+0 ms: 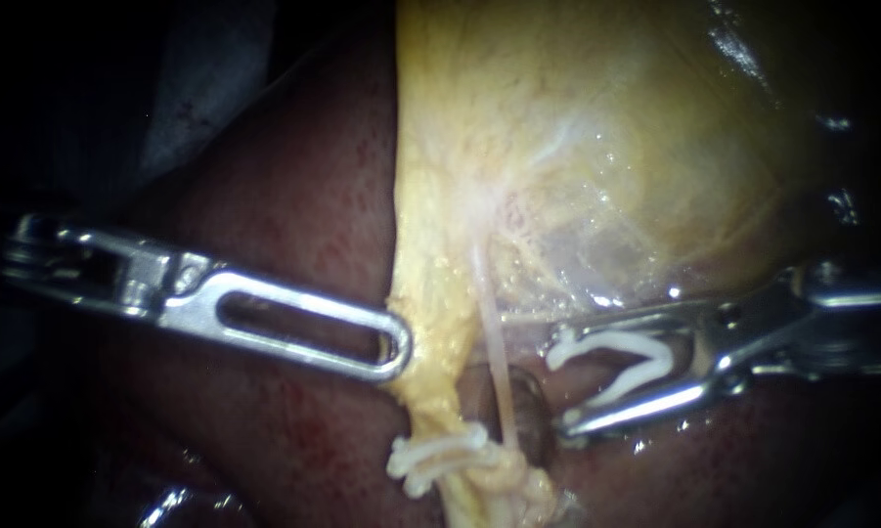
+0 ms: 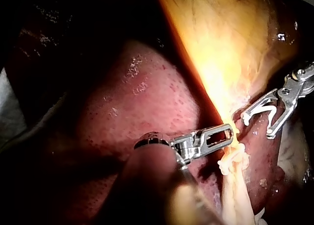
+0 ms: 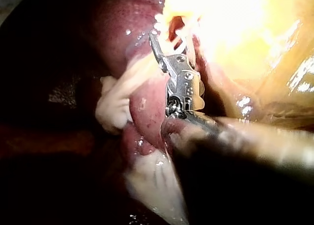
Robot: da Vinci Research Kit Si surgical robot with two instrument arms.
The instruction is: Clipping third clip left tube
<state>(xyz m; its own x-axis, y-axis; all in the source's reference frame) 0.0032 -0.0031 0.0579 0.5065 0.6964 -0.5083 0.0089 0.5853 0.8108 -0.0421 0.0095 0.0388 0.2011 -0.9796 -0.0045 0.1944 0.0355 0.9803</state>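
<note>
Your right instrument [image 1: 562, 381] holds an open white plastic clip [image 1: 611, 341] wide between its jaws, and the thin pale tube [image 1: 495, 342] lies just ahead of the clip's tips. Your left instrument [image 1: 396, 346] grips the yellow fatty strip [image 1: 430, 323] beside that tube.

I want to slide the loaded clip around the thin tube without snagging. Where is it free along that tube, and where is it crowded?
Free: the tube's middle stretch, between the yellow tissue held by the left instrument and the right instrument's open clip. Crowded: its lower end, where placed clips bunch.
</note>
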